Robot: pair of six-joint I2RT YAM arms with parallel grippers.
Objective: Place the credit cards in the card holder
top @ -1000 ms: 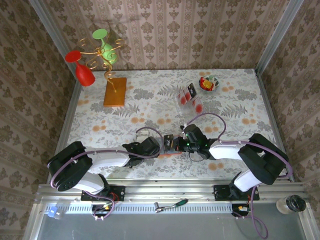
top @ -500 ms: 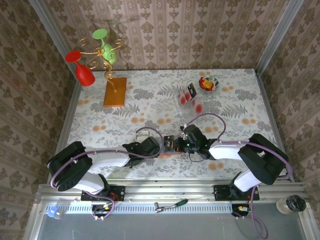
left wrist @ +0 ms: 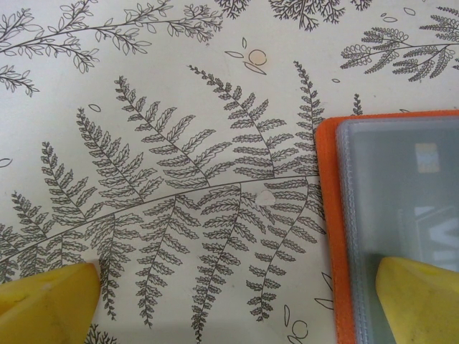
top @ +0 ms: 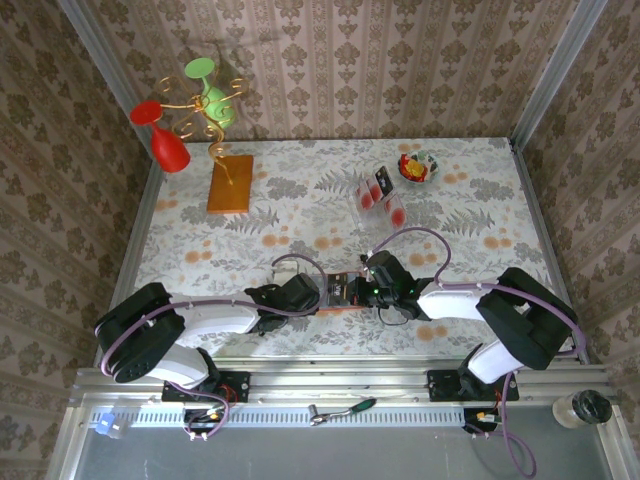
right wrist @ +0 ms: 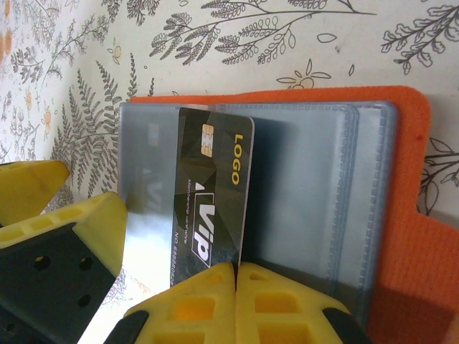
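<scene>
The right gripper (right wrist: 237, 278) is clamping its yellow fingers together on the near edge of a black credit card (right wrist: 212, 188), with no gap showing between the pads. The card is printed with "VIP" and "LOGO" and has a gold chip. It is standing tilted up from the jaws, and its far end is reaching over the grey-blue plastic sleeves of the card holder (right wrist: 401, 179). The holder is lying open and flat on the fern-patterned table (left wrist: 179, 143), directly ahead of and beneath the right jaws. Whether the card's tip is entering a sleeve cannot be told.

The left gripper (left wrist: 233, 301) is holding its jaws wide apart. One fingertip (left wrist: 44, 301) is sitting over bare tablecloth and the other (left wrist: 423, 294) is sitting on the sleeve side of the card holder (left wrist: 391, 208), just inside its orange border. The holder's left edge is therefore lying between the two fingers. Faint lettering is showing through the sleeve there.

From above, the left gripper (top: 320, 293) and the right gripper (top: 352, 290) are meeting near the table's front edge over the card holder (top: 342, 308). More credit cards (top: 377, 190) are lying in a clear tray (top: 392, 212), well apart from the grippers towards the far side.
</scene>
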